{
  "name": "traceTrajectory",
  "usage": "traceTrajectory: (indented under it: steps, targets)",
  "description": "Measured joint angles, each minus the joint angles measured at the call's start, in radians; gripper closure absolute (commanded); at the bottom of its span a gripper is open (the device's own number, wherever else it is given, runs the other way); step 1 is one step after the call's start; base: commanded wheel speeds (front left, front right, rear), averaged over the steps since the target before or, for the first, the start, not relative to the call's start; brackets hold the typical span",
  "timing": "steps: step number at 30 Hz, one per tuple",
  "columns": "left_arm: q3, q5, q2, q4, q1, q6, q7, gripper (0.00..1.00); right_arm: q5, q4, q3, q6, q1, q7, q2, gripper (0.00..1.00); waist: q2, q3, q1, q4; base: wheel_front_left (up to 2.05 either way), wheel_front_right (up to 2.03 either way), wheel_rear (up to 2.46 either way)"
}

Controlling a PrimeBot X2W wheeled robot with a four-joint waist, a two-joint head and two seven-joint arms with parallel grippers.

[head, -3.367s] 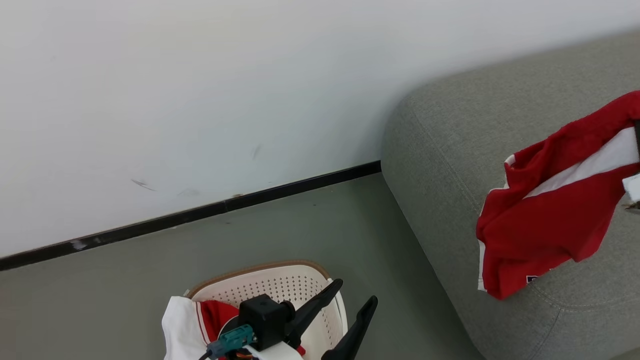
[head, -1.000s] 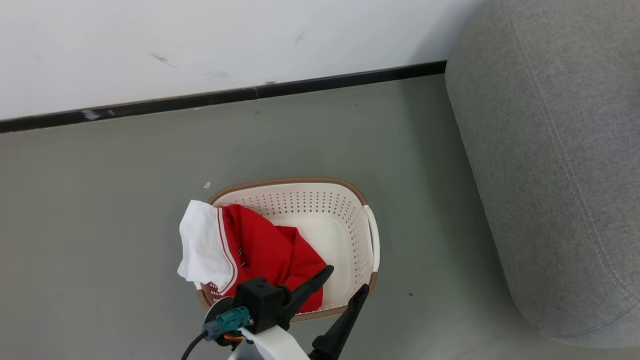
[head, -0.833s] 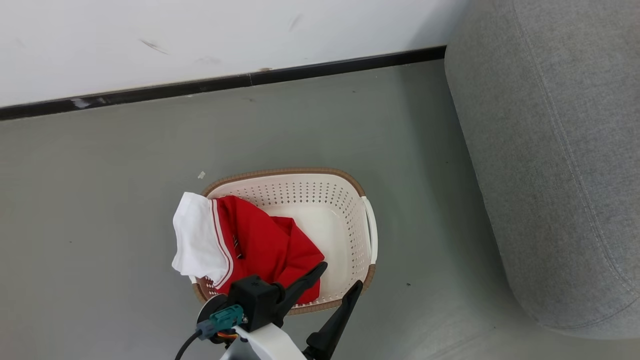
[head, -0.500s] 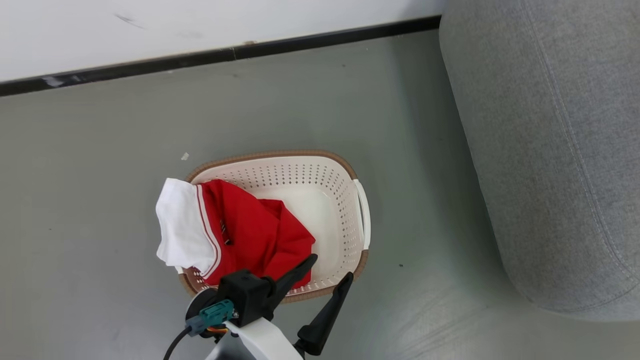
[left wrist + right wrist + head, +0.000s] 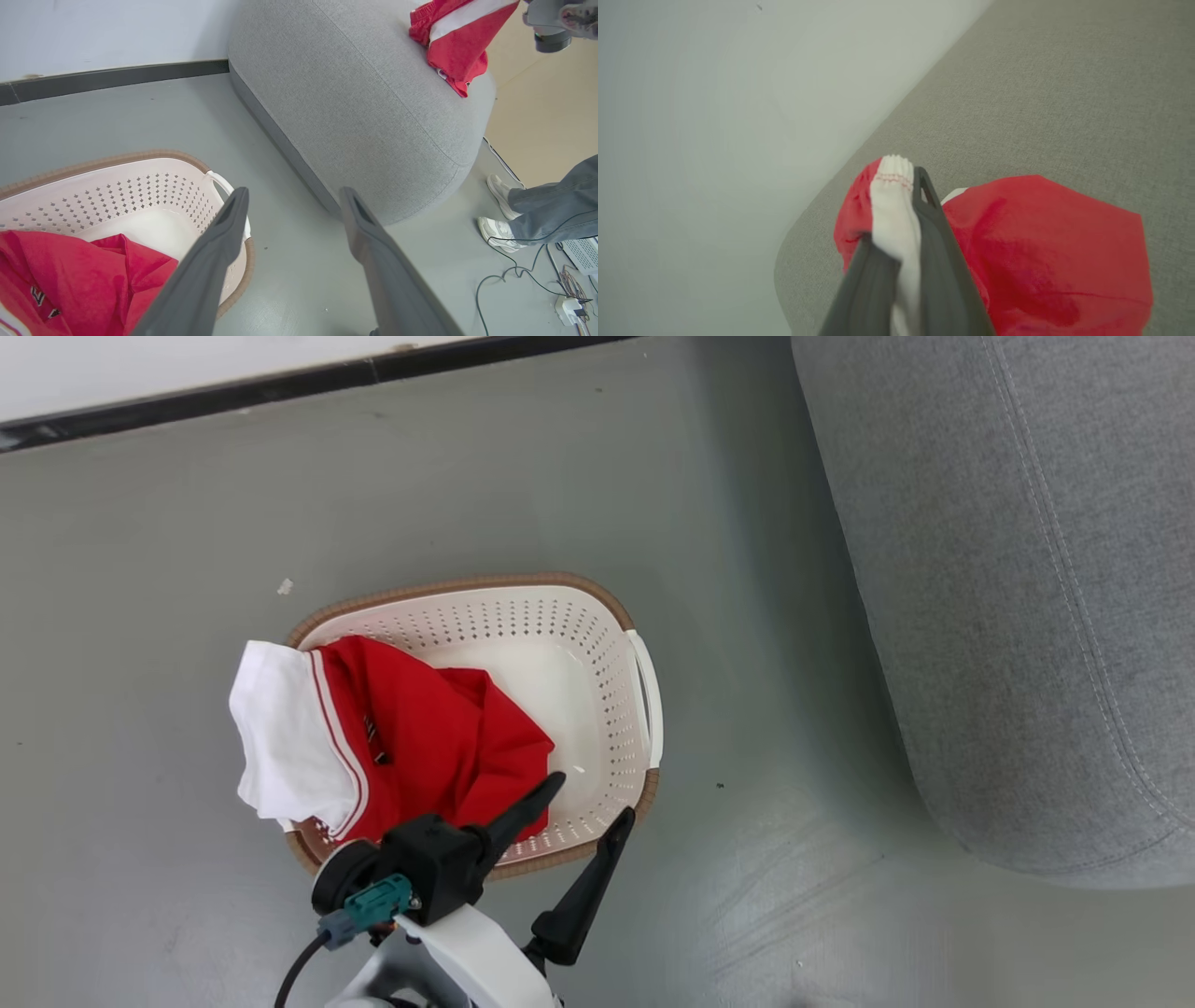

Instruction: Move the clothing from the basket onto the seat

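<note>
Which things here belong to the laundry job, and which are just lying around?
Job: red clothing, basket, grey seat, open left gripper, right gripper shut on another red garment.
Lying about: floor cables, a person's shoes, white floor scrap.

Head camera looks steeply down at the basket, which the lower left-wrist camera shares.

Seat cut off top, right; person cut off above legs; clothing patch lettering unreadable
</note>
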Motion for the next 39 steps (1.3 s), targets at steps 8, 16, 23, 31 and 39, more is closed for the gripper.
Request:
traceTrajectory:
  steps: [8,16,23,31,39]
  targets:
    - [0.018,0.011,0.008,-0.021,-0.016,0.006,0.0,0.0,-0.031,0.008,0.044,0.0,0.001,-0.04,0.032,1.0,0.0,0.04,-0.0001,-0.026,0.0,0.0,0.0]
    - [0.035,0.013,0.01,-0.03,-0.038,0.013,-0.003,0.0,-0.094,0.028,0.1,0.0,0.002,-0.081,0.035,0.62,0.0,0.053,0.0,-0.048,0.0,0.0,0.0]
    - [0.034,0.01,-0.003,-0.023,-0.047,0.008,-0.02,0.0,-0.149,0.051,0.15,0.0,0.019,-0.11,0.015,0.0,0.0,0.039,-0.0001,-0.051,0.0,0.0,0.0]
    - [0.041,0.003,-0.022,0.0,-0.067,-0.002,-0.055,0.0,-0.193,0.052,0.207,0.0,0.045,-0.167,0.031,0.0,0.0,0.009,0.0,-0.051,0.0,0.0,0.0]
    - [0.045,-0.009,-0.041,0.041,-0.068,-0.013,-0.093,0.0,-0.207,0.036,0.277,0.0,0.097,-0.189,0.096,0.0,0.0,-0.04,0.0,-0.05,0.0,0.0,0.0]
